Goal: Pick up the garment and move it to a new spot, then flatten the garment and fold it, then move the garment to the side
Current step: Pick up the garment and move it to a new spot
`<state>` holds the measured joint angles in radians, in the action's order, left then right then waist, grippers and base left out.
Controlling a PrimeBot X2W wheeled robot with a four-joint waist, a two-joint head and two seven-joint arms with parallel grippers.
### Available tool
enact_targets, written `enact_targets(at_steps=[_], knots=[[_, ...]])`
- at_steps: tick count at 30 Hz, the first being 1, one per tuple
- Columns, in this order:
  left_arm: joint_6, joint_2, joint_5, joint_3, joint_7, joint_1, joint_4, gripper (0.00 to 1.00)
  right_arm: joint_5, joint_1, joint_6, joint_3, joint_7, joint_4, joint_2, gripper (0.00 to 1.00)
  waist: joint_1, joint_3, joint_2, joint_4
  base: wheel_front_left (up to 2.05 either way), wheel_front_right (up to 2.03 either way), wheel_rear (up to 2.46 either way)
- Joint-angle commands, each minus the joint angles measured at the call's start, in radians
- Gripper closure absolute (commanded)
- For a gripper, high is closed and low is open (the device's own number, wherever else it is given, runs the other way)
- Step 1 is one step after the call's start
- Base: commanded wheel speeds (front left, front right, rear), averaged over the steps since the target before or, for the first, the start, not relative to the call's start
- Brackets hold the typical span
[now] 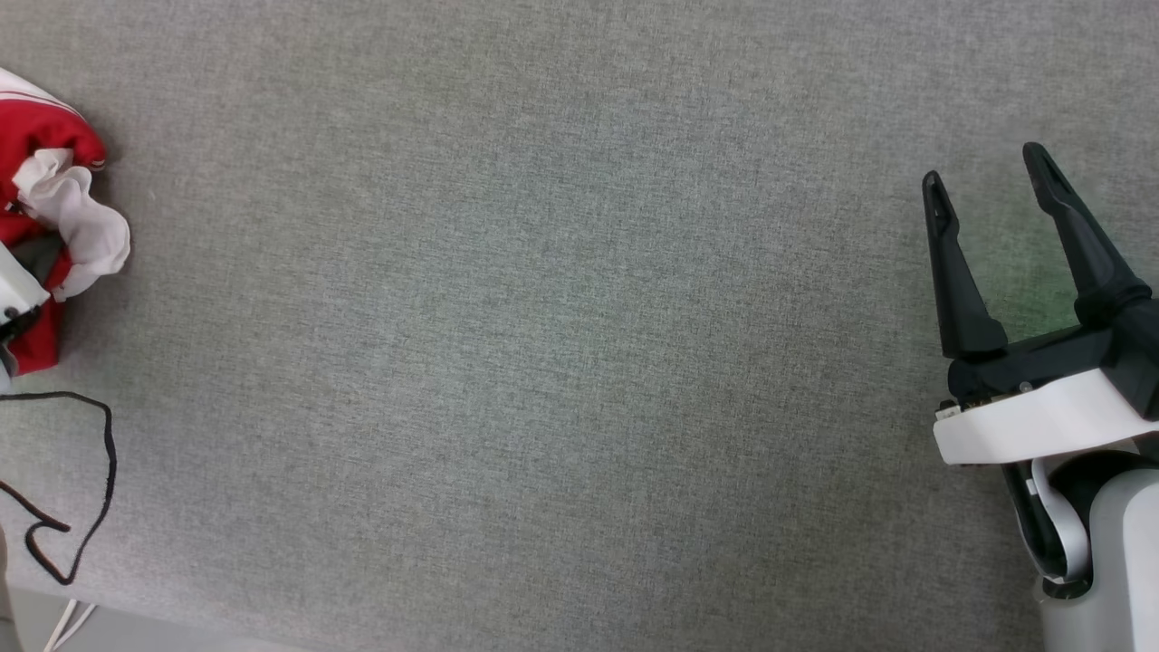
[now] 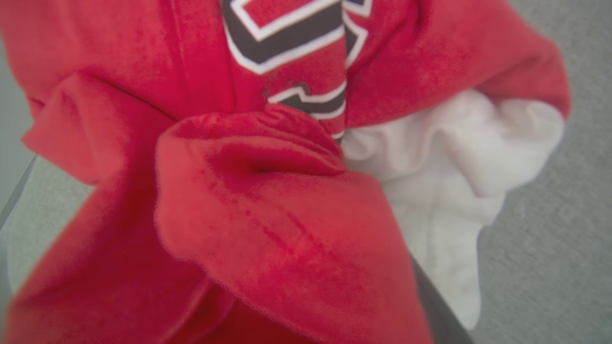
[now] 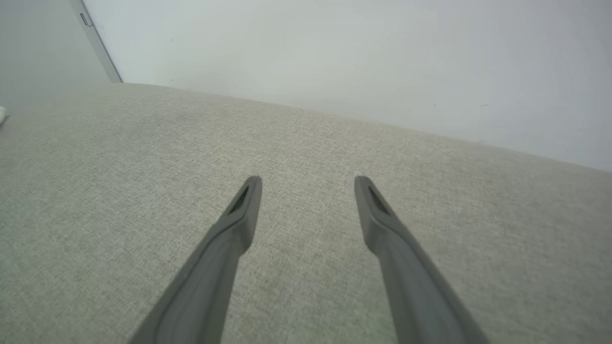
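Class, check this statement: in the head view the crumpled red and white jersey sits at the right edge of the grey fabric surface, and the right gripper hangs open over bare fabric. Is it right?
One detail is wrong. The head view shows the jersey at the left edge of the grey fabric surface, not the right. The right gripper does hang open over bare fabric.

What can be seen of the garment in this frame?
The garment is a soft red jersey-like shirt, crumpled in a heap, not flattened or folded. A bunched white sleeve sticks out on one side, and black lettering outlined in white shows in a fold, too creased to read. Its far end shows white trim with red stripes. It lies on the grey fabric surface at the head view's far left edge, where a white part of the left arm overlaps it.
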<state>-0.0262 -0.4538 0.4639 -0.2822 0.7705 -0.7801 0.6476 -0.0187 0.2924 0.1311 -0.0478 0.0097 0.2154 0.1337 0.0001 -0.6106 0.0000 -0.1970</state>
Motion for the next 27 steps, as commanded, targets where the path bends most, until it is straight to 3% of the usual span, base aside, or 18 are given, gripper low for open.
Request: enact_targets(at_steps=[1, 6, 16, 23, 27], knots=[[-0.003, 0.038, -0.002, 0.019, 0.022, 0.07, 0.026, 1.0, -0.005, 0.015, -0.001, 0.003, 0.001, -0.002, 0.005, 0.0, -0.0001, 0.005, 0.0, 0.001, 0.0, 0.0, 0.0], [-0.002, 0.011, -0.03, 0.026, -0.064, 0.059, -0.032, 1.0, -0.005, 0.004, -0.001, 0.009, -0.004, -0.009, -0.003, 0.0, -0.0001, 0.043, 0.0, -0.002, 0.0, 0.0, 0.0], [-0.004, -0.014, -0.103, 0.029, -0.455, -0.013, -0.104, 1.0, -0.005, -0.045, -0.001, 0.02, -0.024, -0.035, -0.037, 0.0, -0.0001, 0.192, 0.0, -0.005, 0.0, 0.0, 0.0], [-0.002, 0.011, -0.15, 0.061, -0.684, -0.052, -0.122, 1.0, -0.008, -0.093, -0.001, 0.036, -0.034, -0.052, -0.065, 0.0, -0.0001, 0.306, 0.0, 0.026, 0.0, 0.0, 0.0], [-0.001, 0.047, -0.16, 0.087, -0.758, -0.046, -0.164, 1.0, -0.01, -0.121, -0.001, 0.05, -0.038, -0.062, -0.075, 0.0, -0.0001, 0.357, 0.0, 0.067, 0.0, 0.0, 0.0]])
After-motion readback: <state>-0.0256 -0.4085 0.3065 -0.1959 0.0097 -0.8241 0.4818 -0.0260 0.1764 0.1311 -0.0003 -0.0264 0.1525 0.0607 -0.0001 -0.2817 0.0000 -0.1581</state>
